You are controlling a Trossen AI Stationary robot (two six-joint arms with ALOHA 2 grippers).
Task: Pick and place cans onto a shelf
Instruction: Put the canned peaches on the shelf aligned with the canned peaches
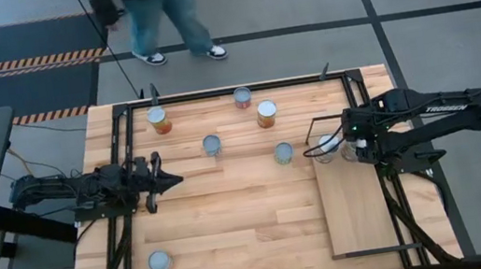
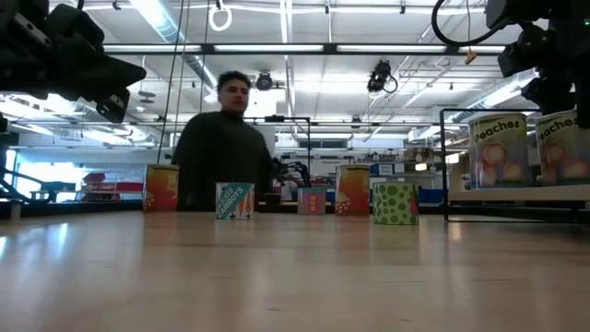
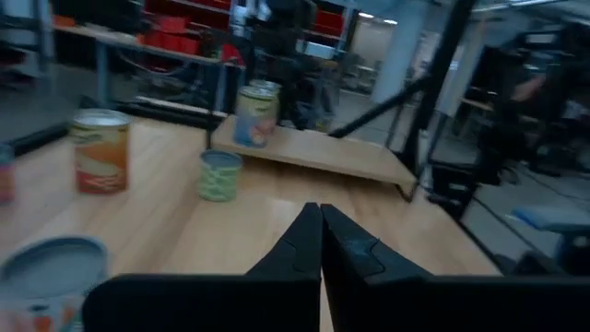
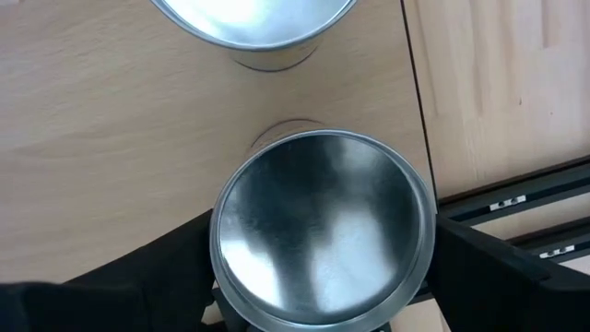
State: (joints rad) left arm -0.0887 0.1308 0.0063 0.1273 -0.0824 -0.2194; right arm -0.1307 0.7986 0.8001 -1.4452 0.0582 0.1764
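Nearest on the plank-striped wooden tabletop (image 1: 234, 220), a lone can with a silvery round top (image 1: 159, 261) stands by the near left corner, well apart from everything else.

The flat pale wooden shelf edged with thin black wire (image 1: 356, 208) lies along the right side of the table, running from the near edge up to about mid-depth. At its far end stand two metal cans side by side. The right gripper (image 1: 348, 146) is down over the right-hand one, a peach-labelled can with a shiny silver lid (image 4: 323, 231); its dark fingers (image 4: 152, 267) sit spread wide on either side of the can, close against its wall, and the can rests on the shelf board. The second peach-labelled can (image 2: 499, 149) stands just beside it on the left, free of the gripper.

At the same depth on the left, the left gripper (image 1: 171, 178) hangs above the table with its fingers pressed together, empty.

Just left of the shelf's far corner stands a green dotted can (image 1: 284, 153), and farther left a blue-grey can (image 1: 212, 144). Beyond them are two orange-labelled cans (image 1: 266, 113), (image 1: 158, 120), and a small can near the far edge (image 1: 243, 97).

A person in jeans and dark top (image 1: 162, 13) stands on the floor beyond the far edge.
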